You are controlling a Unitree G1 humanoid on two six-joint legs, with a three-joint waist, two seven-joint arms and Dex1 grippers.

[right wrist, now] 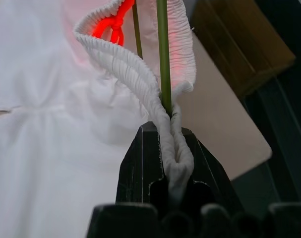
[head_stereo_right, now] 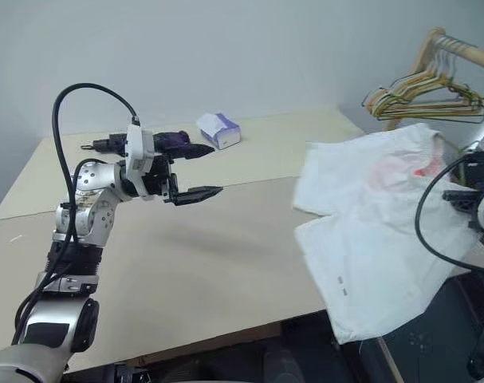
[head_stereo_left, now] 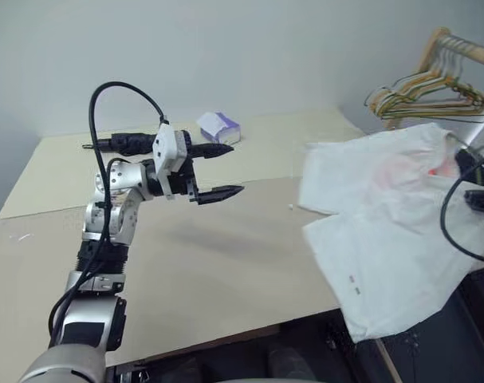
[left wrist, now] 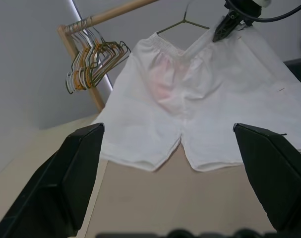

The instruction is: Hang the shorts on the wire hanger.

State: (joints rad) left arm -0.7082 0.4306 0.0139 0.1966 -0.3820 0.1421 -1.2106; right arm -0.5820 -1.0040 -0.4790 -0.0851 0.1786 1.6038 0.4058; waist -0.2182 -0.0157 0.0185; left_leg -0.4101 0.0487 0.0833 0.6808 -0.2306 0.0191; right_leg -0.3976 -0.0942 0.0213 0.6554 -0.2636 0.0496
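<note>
Right wrist view showed the right gripper clamped on the gathered waistband of the shorts together with the wire hanger. Shorts hung over the table's right edge. Left gripper hovered above the table, fingers wide apart.

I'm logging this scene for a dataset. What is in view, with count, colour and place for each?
shorts: one, white, lifted over the table's right end, waistband pinched along with the hanger wire.
wire hanger: one, olive, threaded inside the waistband.
hangers: a bunch, yellow, green and white, on a wooden rail at right.
tissue box: one, white and purple, far side of the table.
table: one, beige.
left end effector: black, open, over the table.
right end effector: black, shut on shorts and wire.
</note>
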